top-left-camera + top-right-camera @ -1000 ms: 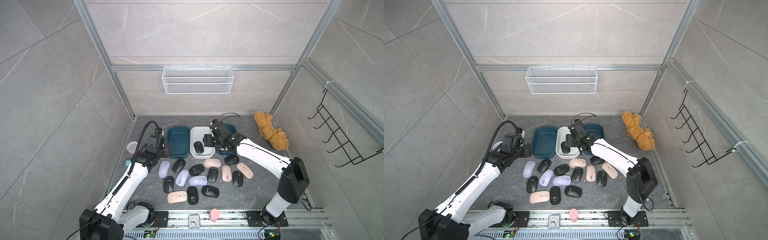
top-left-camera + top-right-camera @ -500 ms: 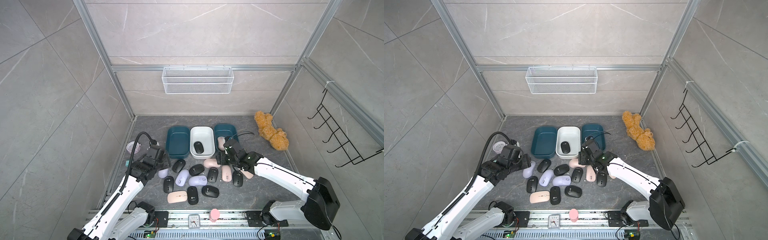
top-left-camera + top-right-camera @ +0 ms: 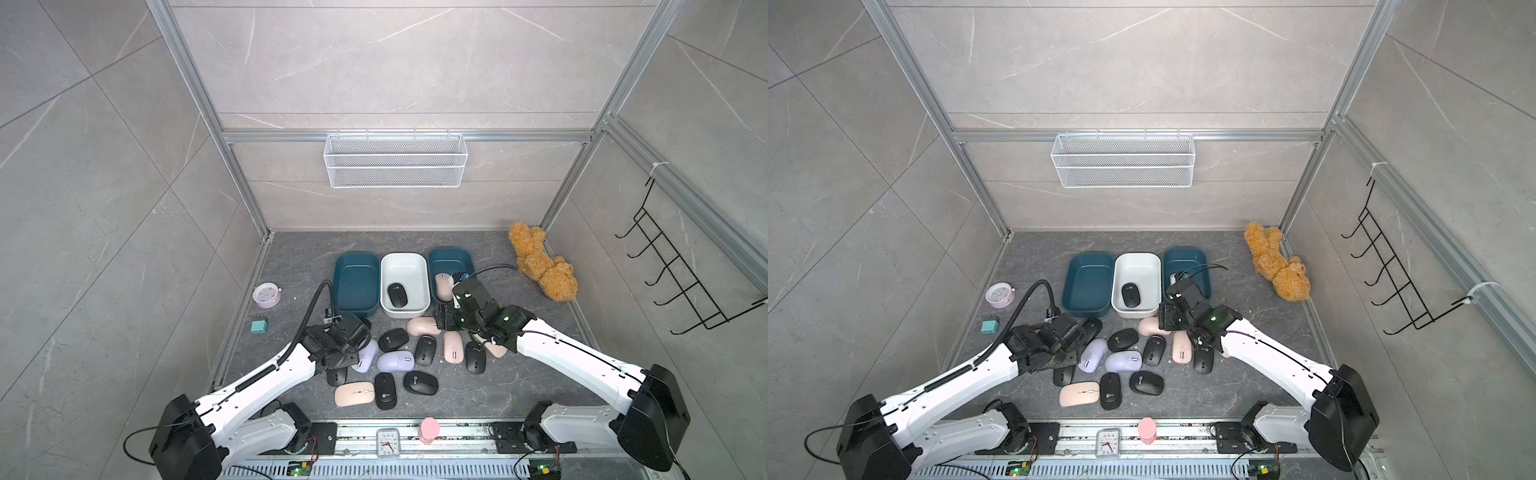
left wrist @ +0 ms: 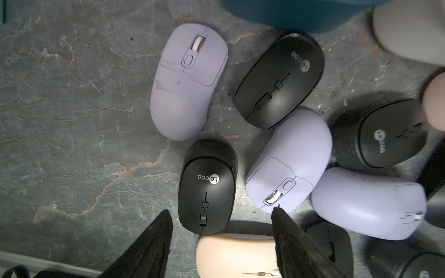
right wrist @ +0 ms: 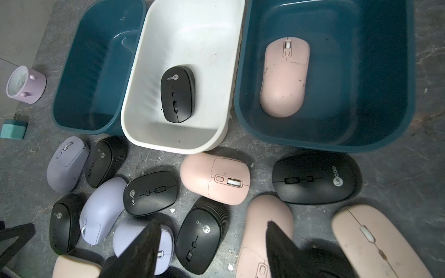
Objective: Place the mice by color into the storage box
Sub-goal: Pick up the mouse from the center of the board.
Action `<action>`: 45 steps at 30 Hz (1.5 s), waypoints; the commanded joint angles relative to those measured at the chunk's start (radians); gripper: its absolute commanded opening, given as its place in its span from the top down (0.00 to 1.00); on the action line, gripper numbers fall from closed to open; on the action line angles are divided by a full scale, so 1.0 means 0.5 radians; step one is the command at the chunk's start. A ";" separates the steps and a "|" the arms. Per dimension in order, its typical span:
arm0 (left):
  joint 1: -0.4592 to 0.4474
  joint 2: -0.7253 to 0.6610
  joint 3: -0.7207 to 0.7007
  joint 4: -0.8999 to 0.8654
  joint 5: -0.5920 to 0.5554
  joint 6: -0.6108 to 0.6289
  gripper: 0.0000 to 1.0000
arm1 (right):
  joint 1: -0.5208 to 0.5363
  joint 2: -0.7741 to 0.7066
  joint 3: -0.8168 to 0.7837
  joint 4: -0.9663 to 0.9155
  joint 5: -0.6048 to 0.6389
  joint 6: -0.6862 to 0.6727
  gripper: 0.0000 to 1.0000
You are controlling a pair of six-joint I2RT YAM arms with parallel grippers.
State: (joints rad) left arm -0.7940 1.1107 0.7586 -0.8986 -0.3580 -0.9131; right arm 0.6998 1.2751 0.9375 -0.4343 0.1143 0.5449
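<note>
**Gripper and Mouse Status**

Left gripper (image 4: 221, 209): jaws apart, nothing held, positioned over a black mouse (image 4: 207, 187). A lilac mouse (image 4: 289, 163) lies just beside that mouse.

Right gripper (image 5: 213, 222): jaws apart, nothing held, positioned over a ribbed black mouse (image 5: 202, 235). A long pink mouse (image 5: 265, 216) lies beside it.

Loose mice (image 3: 395, 360) in black, lilac and pink lie clustered on the grey floor (image 3: 540, 374) between both arms, in front of the boxes.

Three boxes stand side by side:
- The white box (image 3: 405, 258) holds a stored black mouse (image 3: 397, 295).
- The right teal box (image 3: 451, 254) holds a stored pink mouse (image 3: 443, 286).
- The left teal box (image 3: 356, 282) adjoins the white box.

A lilac clock (image 3: 266, 294) stands well apart on the left arm's side.
</note>
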 commanded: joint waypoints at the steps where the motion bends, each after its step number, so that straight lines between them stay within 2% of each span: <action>1: -0.020 0.018 -0.034 -0.088 -0.070 -0.117 0.31 | -0.004 -0.047 -0.012 -0.067 0.004 -0.031 0.30; 11: -0.023 -0.126 -0.264 -0.017 -0.018 -0.176 0.30 | -0.002 0.049 0.035 -0.043 -0.049 0.021 0.30; 32: -0.023 0.019 -0.395 0.314 0.132 0.074 0.26 | -0.003 0.194 0.159 -0.036 -0.102 0.057 0.29; 38: -0.024 0.072 -0.416 0.328 0.137 0.061 0.25 | -0.003 0.189 0.159 -0.048 -0.103 0.068 0.29; 45: -0.020 0.002 -0.487 0.366 0.122 0.010 0.26 | -0.002 0.217 0.186 -0.046 -0.116 0.073 0.30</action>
State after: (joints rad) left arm -0.8032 1.1351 0.5201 -0.7235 -0.2939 -0.8955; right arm 0.6998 1.3674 0.9981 -0.4515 0.0624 0.5652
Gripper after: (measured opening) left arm 0.747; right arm 0.706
